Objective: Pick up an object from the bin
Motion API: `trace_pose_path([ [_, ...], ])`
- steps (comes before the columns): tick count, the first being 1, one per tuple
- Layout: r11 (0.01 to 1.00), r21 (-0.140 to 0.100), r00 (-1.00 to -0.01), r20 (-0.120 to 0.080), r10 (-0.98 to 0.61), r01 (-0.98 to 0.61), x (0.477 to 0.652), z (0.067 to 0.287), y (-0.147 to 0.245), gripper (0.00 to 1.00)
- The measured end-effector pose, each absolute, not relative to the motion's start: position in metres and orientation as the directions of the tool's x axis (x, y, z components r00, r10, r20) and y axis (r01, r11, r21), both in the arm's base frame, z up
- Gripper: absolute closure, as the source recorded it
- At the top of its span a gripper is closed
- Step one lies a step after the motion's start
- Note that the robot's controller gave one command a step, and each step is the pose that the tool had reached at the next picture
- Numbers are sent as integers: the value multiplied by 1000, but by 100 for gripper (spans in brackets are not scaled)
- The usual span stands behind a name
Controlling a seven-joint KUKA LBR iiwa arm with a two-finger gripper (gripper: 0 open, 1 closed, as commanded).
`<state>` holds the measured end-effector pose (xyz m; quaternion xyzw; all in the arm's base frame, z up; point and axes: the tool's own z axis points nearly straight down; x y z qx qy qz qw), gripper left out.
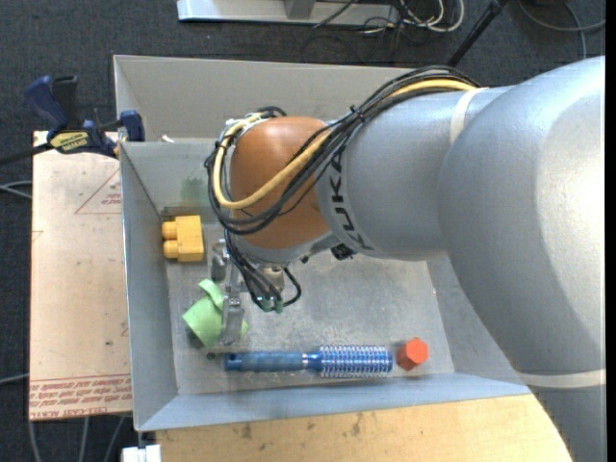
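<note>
Just beside end effector [232,321], green scrap [200,321]

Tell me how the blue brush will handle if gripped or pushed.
The blue brush looks long, round and stiff, so it probably rolls when pushed. It is slender, so likely light; gripped at one end, it may tilt.

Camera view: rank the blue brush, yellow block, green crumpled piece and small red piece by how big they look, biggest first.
1. Blue brush, clearly largest.
2 and 3. Yellow block and green crumpled piece look alike; the gripper covers part of the green one, so no ranking.
4. Small red piece, smallest.
</note>
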<state>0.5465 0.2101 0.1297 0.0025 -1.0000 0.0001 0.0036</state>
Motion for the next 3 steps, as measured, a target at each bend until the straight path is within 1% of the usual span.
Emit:
trace_pose_path([
  [1,993,0,-993,4,120,120,523,67,226,0],
  [2,992,5,-992,-6,124,124,528,73,226,100],
  [3,987,6,-987,-7,162,162,511,255,235,100],
])
